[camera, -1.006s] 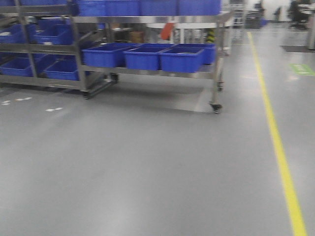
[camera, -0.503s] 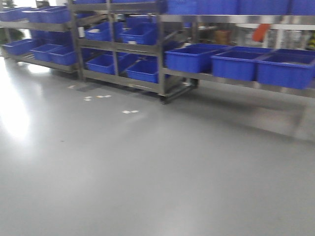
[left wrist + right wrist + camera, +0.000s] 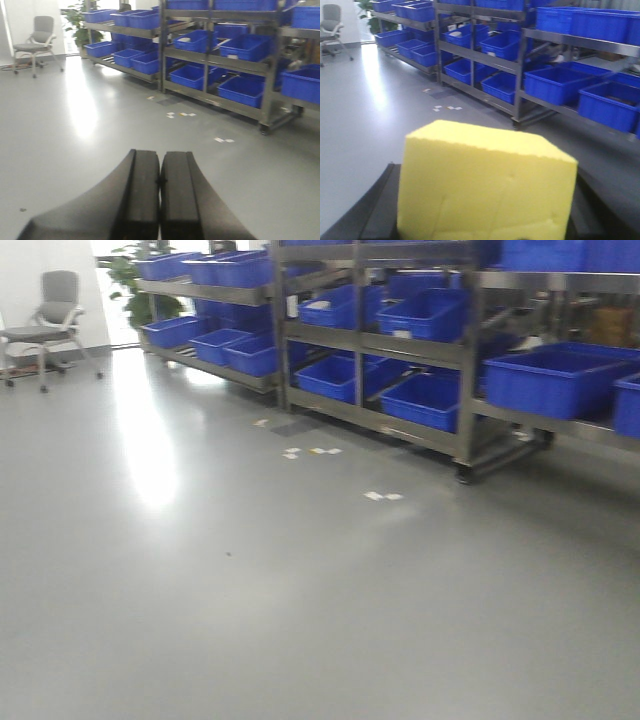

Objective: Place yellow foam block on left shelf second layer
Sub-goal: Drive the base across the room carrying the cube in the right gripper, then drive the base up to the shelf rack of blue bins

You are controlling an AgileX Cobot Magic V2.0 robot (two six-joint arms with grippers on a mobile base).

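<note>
Two pincers show. The right pincer is clamped on the yellow foam block, which fills its view well short of the steel rack. The left pincer is pressed closed on nothing. Soft foam may squeeze and slip. Blue bins crowd each layer of the rack, so the block could catch a rim.

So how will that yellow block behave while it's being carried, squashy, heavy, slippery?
The block is probably light and squashy: its matte surface shows small dents. It likely won't slip, wedged between the dark fingers. Flat faces and sharp edges suggest it will sit, not roll, once set down.
</note>
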